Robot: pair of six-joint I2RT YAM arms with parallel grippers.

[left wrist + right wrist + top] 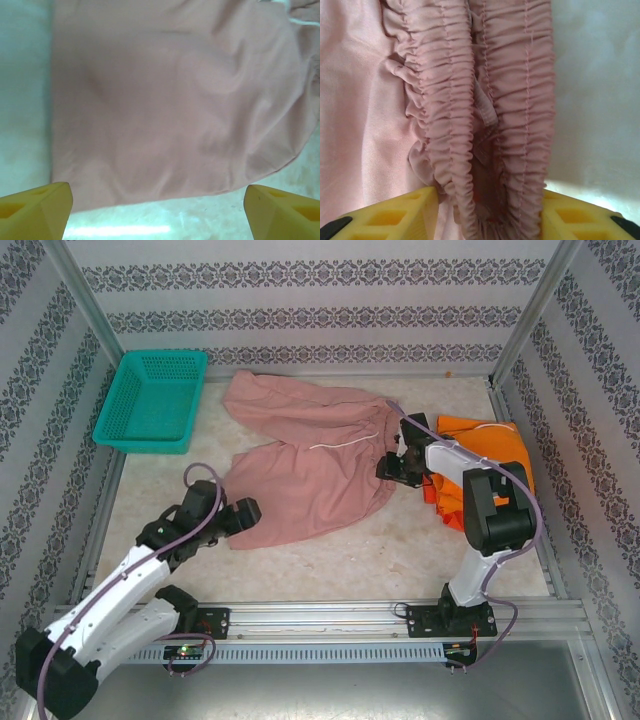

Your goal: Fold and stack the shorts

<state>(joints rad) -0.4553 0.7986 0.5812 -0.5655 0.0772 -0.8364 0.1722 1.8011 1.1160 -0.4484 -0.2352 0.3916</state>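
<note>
Top external: pink shorts [310, 465] lie spread at centre, orange shorts [490, 445] at R. L gripper [243, 512] spread wide over hem [200, 192]. R gripper [490, 197] straddles waistband [485, 100]; can't tell if pinching.

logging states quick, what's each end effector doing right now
Left end effector: open, holding nothing, near the pink shorts.
Right end effector: straddling their waistband; grip cannot be told.

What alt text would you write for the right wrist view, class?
The gathered elastic waistband of the dusty pink shorts runs down between the two yellow fingers of the right hand, over a pale table.
</note>
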